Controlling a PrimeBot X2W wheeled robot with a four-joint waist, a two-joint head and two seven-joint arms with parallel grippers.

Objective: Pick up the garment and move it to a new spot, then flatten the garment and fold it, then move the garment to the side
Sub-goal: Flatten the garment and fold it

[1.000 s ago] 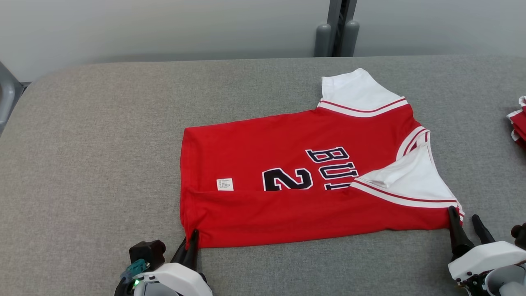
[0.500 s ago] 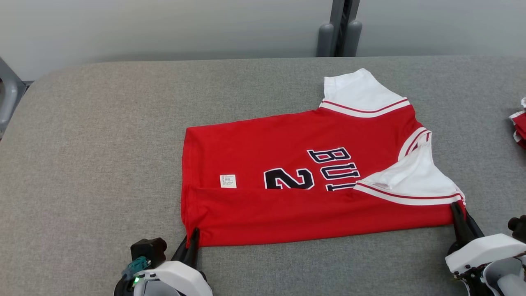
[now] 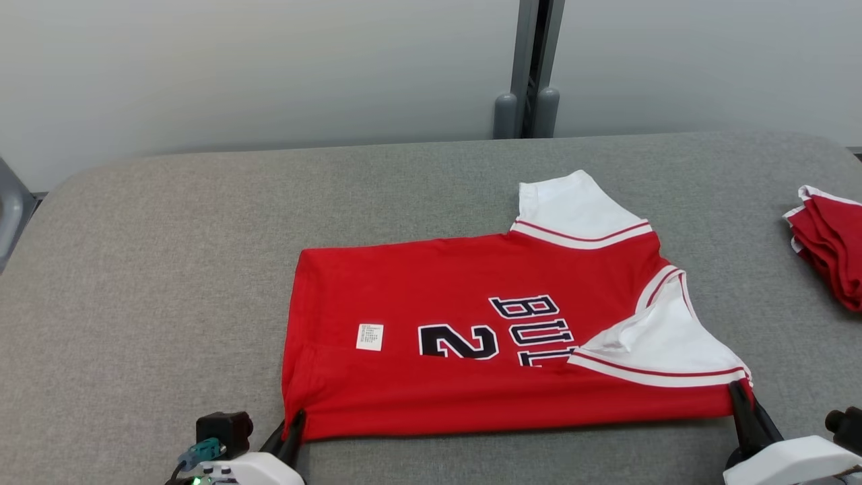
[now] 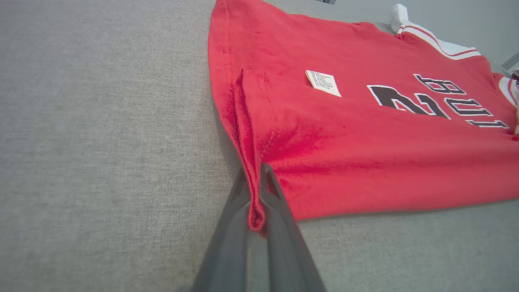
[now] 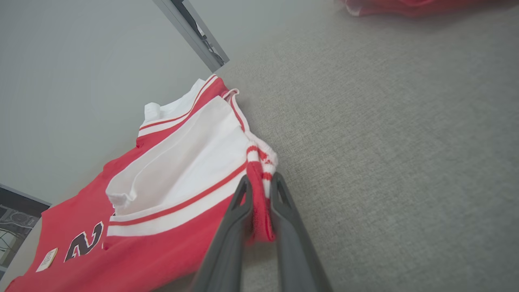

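The grey padded table [image 3: 168, 269] carries the garment [image 3: 471, 283], which lies just ahead of both grippers with its near edge folded over; the left gripper [image 4: 254, 173] reaches in low, fingers pressed together on the hem corner; the right gripper [image 5: 260, 180] (likewise low, angled forward) pinches the striped sleeve corner. The small white tag [image 3: 369, 337] sits ahead of the left gripper, slightly to its right.

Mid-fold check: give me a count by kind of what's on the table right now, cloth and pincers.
garment being folded: 1
red clothing pile, far right: 1
pincers shut on garment corners: 2 (left pincer, right pincer)
total: 4
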